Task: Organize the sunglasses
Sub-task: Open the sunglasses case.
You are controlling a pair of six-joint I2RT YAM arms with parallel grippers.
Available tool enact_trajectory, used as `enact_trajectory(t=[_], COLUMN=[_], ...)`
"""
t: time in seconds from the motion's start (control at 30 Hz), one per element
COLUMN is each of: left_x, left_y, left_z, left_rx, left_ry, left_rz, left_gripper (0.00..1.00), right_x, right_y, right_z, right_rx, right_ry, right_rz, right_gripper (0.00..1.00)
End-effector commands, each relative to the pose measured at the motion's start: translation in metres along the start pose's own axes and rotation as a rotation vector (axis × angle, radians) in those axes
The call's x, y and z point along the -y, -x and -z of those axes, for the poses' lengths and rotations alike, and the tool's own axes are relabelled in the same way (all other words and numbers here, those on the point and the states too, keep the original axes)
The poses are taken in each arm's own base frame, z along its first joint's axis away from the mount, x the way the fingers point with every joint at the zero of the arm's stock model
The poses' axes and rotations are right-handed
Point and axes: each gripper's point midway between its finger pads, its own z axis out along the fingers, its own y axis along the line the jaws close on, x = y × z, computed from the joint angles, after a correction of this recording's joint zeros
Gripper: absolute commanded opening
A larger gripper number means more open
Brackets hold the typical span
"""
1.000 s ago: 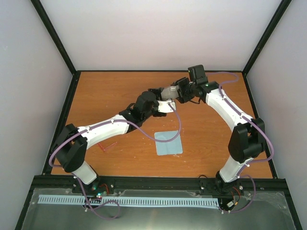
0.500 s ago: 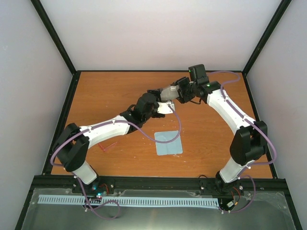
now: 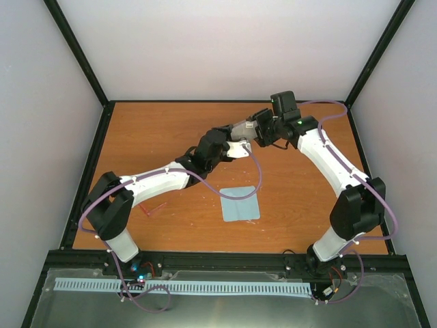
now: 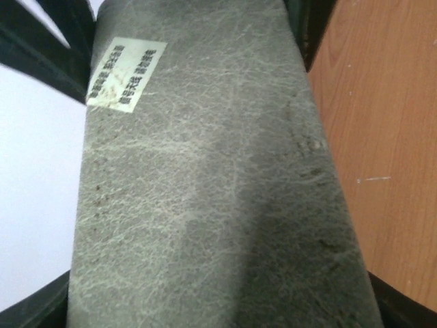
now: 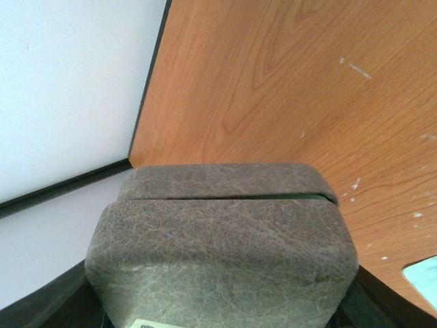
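Note:
The grey oblong case (image 3: 240,130) is held off the table between both grippers, at the middle back. My left gripper (image 3: 229,145) is closing on its near end. The case fills the left wrist view (image 4: 205,178), with a white label near its far end. My right gripper (image 3: 257,130) is shut on its far end. In the right wrist view the case (image 5: 222,239) shows a thin slit with green lining under the lid. The red-pink sunglasses (image 3: 153,207) lie on the table at the left, beside the left arm, apart from both grippers.
A light blue square cloth (image 3: 240,203) lies flat on the wooden table (image 3: 136,137) in front of the held case. A corner of it shows in the right wrist view (image 5: 425,272). Black frame posts and white walls bound the table.
Both arms have shifted slightly to the right and back, carrying the case with them. The left arm reaches about as far as before. The sunglasses and cloth have not moved.

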Motion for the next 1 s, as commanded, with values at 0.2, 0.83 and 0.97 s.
enact_trajectory(t=[0.2, 0.83, 0.97], left_x=[-0.024, 0.007, -0.012], left_y=[0.02, 0.018, 0.027], left_z=[0.005, 0.029, 0.036], left_rx=[0.079, 0.2, 0.282], left_ry=[-0.035, -0.599, -0.717], left_rz=[0.089, 0.518, 0.672], left_gripper=[0.19, 0.01, 0.01], right_x=[-0.007, -0.068, -0.074], right_y=[-0.028, -0.013, -0.016], right_z=[0.014, 0.108, 0.153], right_rx=[-0.102, -0.023, 0.074], right_ry=[0.04, 0.282, 0.388], right_rz=[0.064, 0.519, 0.684], right_gripper=[0.04, 0.92, 0.91])
